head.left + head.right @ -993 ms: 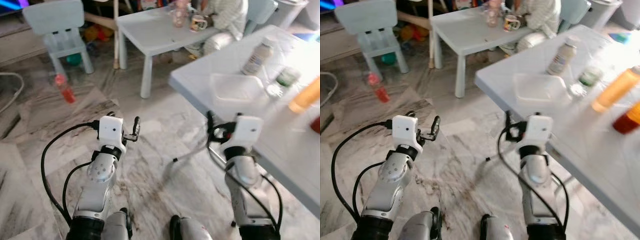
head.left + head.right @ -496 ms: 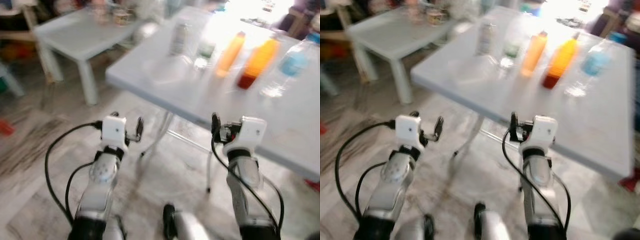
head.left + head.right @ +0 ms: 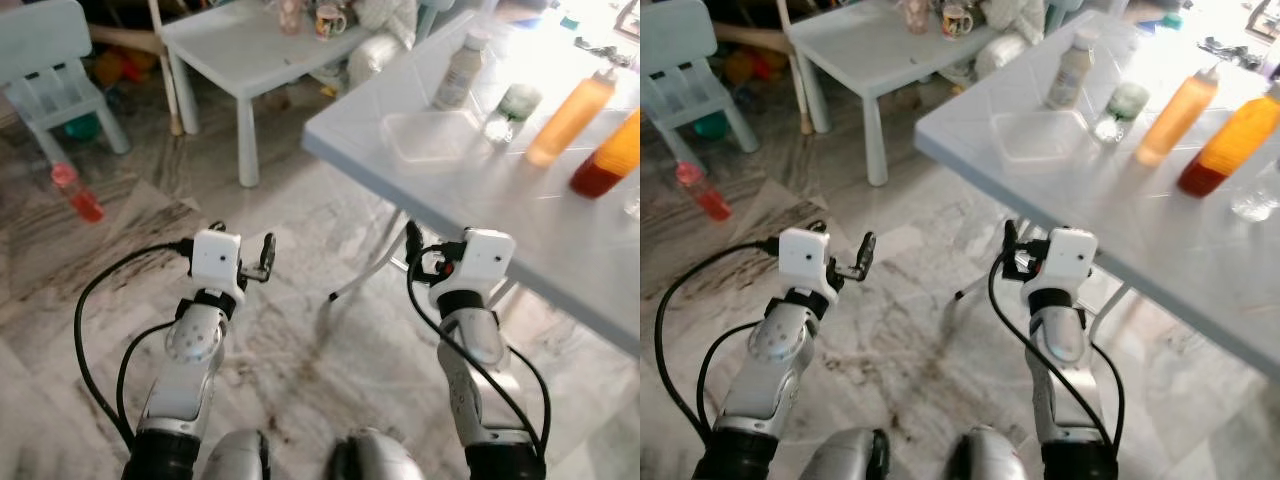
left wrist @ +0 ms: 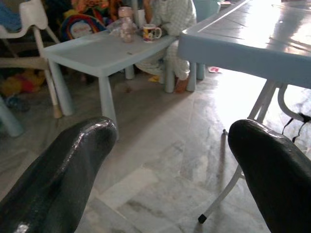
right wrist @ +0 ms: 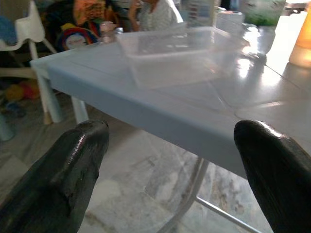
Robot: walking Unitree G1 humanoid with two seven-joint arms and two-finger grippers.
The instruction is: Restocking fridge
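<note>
Nearest, both silver arms are held out low over the marbled grey floor (image 3: 300, 330). The left gripper (image 4: 170, 160) has its black fingers spread wide with nothing between them, aimed past the table legs; the right gripper (image 5: 170, 160) is equally wide and empty, level with the near edge of the pale blue folding table (image 3: 450, 200).

On that table, just past the edge, sits a clear shallow plastic container (image 3: 430, 135). Beyond it stand a white opaque bottle (image 3: 458, 72) and a green-capped glass jar (image 3: 512, 103), then two tall orange bottles (image 3: 570, 108) toward the right (one darker at the base). These look like the stock for the fridge.

The step is the approach. Best to square up to the table, raise the right gripper above the tabletop, and take the nearest upright bottle at mid-height.

Farther off, a small pale blue table (image 3: 250, 40) with a mug, and a person seated behind it.
</note>
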